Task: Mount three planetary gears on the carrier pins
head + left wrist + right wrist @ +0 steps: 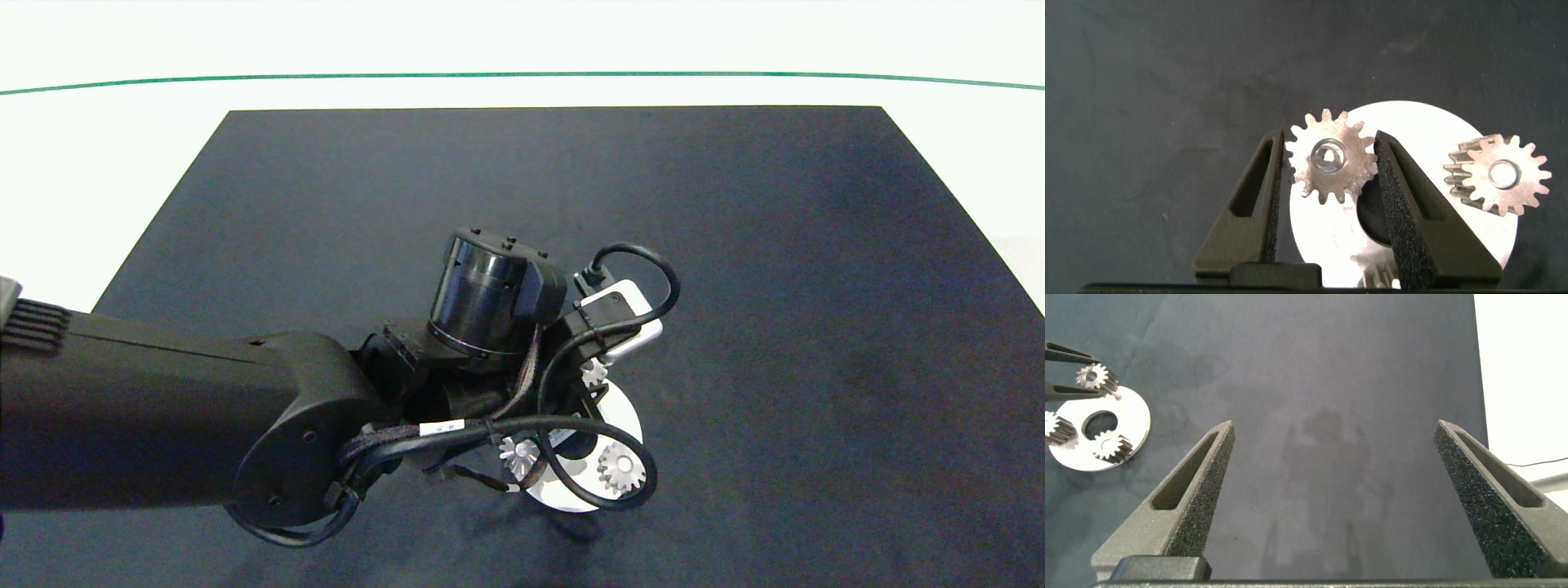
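The left end effector [1327, 167] pinches a small silvery toothed metal gear [1328, 158] by its flanks over the flat white carrier disc [1478, 237]. Stiff, slippery steel; grip the teeth squarely. The right end effector [1335, 494] hangs spread wide.

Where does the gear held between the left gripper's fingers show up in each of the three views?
Head view: the gear peeks out under the left wrist, at the disc's far edge.
Left wrist view: centre, clamped in the left gripper.
Right wrist view: near the upper left corner, between two thin dark fingers.
Shared landmark: the white disc with its round centre hole.
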